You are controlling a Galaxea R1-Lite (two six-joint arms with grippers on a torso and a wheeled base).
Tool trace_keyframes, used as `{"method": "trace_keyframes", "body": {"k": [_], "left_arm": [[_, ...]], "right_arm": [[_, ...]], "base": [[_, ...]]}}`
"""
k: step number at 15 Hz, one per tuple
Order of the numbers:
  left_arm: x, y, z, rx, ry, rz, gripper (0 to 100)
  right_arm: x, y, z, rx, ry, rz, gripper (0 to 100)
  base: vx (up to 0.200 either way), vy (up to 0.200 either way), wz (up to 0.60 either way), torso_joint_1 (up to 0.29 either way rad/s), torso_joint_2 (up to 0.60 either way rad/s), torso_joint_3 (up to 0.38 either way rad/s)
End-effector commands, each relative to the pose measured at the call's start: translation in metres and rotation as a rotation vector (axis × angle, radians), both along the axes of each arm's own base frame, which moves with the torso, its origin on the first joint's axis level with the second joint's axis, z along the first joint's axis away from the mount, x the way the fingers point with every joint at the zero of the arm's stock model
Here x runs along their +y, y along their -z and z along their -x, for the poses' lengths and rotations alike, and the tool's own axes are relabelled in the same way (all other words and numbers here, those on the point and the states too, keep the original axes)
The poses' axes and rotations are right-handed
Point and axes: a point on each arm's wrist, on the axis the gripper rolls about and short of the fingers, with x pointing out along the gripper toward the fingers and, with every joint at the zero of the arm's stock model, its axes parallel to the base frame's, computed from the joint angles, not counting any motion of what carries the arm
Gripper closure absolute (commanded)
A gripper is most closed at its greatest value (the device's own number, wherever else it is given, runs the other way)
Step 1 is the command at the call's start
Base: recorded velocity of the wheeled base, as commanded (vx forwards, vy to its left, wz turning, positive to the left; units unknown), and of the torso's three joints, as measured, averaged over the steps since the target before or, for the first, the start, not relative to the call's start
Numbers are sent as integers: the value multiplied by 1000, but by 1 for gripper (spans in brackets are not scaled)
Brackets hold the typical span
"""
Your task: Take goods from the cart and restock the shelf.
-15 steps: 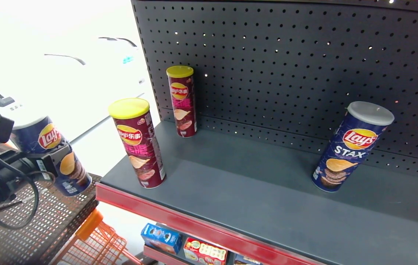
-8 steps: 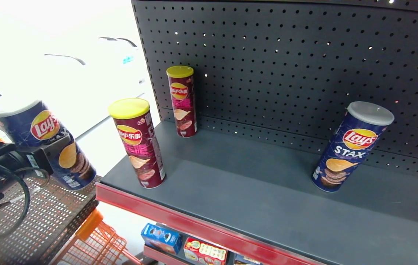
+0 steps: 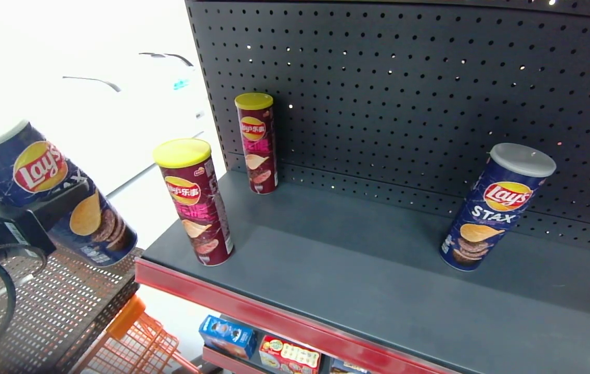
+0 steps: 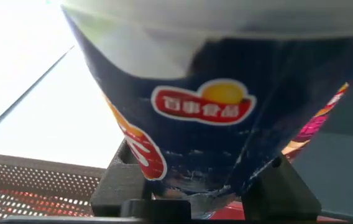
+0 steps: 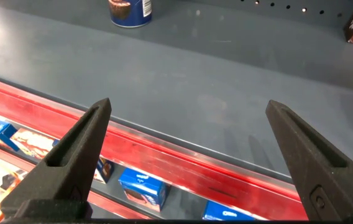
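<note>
At the far left of the head view my left gripper (image 3: 58,208) is shut on a blue chips can (image 3: 40,176) with a white lid, held tilted above the cart and left of the shelf (image 3: 352,259). The left wrist view shows the same blue can (image 4: 214,124) between the black fingers (image 4: 117,186). On the shelf stand two maroon yellow-lidded cans (image 3: 193,202) (image 3: 257,143) and another blue can (image 3: 497,208) at the right. My right gripper (image 5: 192,168) hangs open over the shelf's red front edge (image 5: 164,155), nothing between its fingers.
A dark pegboard (image 3: 404,78) backs the shelf. Below the left gripper are a perforated metal panel (image 3: 55,311) and the orange cart (image 3: 133,343). Boxed goods (image 3: 227,335) fill the lower shelf. Open shelf room lies between the maroon cans and the standing blue can.
My left gripper has lifted the blue can higher and drawn it further left, closer to the camera. Nothing on the shelf has moved.
</note>
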Motion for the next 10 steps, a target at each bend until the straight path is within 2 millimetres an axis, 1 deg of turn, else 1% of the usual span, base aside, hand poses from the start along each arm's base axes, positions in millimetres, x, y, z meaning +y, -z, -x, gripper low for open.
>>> {"method": "trace_keyframes", "body": {"k": [1,2,4,8,10], "left_arm": [[-8,-9,19,-10,45,1,100],[-9,-8,27,27,58,5,100],[-13,-8,34,52,85,5,100],[-22,-13,35,33,159,0,100],[-34,-13,40,30,249,-1,100]], "right_arm": [[0,0,0,2,-1,1,0],[0,0,0,2,-1,1,0],[0,0,0,2,-1,1,0],[0,0,0,2,-1,1,0],[0,0,0,2,-1,1,0]], "base": [[0,0,0,0,0,0],[0,0,0,0,0,0],[0,0,0,0,0,0],[0,0,0,0,0,0],[0,0,0,0,0,0]]}}
